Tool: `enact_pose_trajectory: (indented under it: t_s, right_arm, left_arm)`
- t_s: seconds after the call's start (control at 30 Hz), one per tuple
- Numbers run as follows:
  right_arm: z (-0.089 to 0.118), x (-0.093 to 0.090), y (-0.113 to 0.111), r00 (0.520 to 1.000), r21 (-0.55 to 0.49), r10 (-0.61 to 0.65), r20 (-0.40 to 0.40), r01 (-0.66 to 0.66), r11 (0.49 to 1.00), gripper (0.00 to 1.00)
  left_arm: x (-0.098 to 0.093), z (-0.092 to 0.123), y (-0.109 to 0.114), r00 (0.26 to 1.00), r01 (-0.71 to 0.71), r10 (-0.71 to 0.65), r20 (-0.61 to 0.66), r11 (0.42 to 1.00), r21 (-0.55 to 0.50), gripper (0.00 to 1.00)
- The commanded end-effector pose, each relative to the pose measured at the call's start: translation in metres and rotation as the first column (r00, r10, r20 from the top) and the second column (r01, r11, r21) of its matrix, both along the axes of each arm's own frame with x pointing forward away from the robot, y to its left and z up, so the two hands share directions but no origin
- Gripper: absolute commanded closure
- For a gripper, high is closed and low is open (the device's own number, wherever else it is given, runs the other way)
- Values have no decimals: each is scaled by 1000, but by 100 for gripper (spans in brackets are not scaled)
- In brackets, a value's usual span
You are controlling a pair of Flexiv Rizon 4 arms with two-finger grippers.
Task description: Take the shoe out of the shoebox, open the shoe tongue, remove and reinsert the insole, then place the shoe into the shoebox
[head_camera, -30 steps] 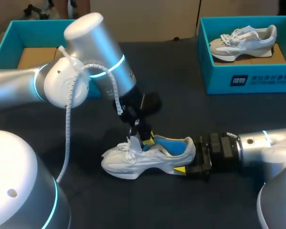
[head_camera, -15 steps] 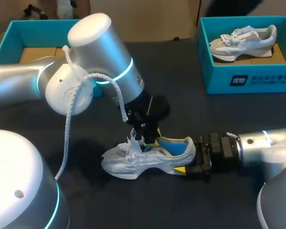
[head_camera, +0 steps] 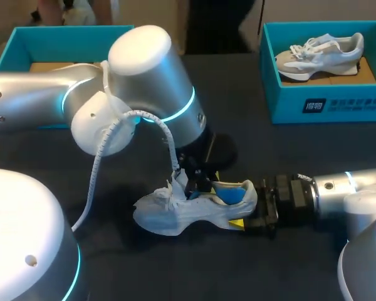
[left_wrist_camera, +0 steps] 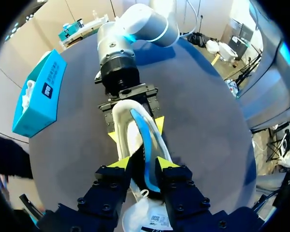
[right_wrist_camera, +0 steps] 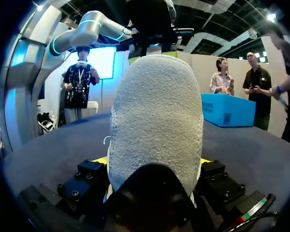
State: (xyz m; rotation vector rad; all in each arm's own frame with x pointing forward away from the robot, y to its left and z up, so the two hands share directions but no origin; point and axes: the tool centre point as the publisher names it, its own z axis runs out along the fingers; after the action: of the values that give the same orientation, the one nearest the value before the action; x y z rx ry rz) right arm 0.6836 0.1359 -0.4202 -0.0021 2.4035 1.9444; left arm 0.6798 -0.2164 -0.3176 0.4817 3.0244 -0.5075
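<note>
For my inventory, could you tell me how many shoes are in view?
2. One shoe lies on the table, its heel in the right gripper; a second shoe sits in the right box. My left arm partly hides the left box.

white shoe point(head_camera: 175, 213), upright on dark table point(head_camera: 113, 266), blue insole point(head_camera: 230, 193) showing; left gripper point(head_camera: 199, 183) at its opening; right gripper point(head_camera: 247, 221) clamped on heel; teal shoebox point(head_camera: 326, 106) rear right holding second shoe point(head_camera: 319, 55); matching box point(head_camera: 12, 53) rear left

A dark table point(head_camera: 263, 150) carries a white shoe point(head_camera: 175, 213), resting on its sole near the middle. One teal shoebox point(head_camera: 50, 34) sits at the far left corner and a second teal shoebox point(head_camera: 338, 103) at the far right corner.
</note>
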Motion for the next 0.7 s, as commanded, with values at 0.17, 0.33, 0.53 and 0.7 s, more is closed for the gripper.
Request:
enact_pose_trajectory:
  t_s: [0.17,0.33,0.53,0.7]
  right_arm:
    - [-3,-2,3,1000,-3,-2,0,2,1000,100]
    - [-3,-2,3,1000,-3,-2,0,2,1000,100]
    - [-3,-2,3,1000,-3,-2,0,2,1000,100]
    - [-3,-2,3,1000,-3,-2,0,2,1000,100]
  left_arm:
    - [-1,-1,-2,1000,22,-22,7,1000,8,66]
    - [-1,0,-6,1000,27,-27,14,1000,5,67]
    - [-3,3,-11,999,41,-41,17,999,2,86]
    - [-6,8,-13,998,61,-61,24,998,-3,100]
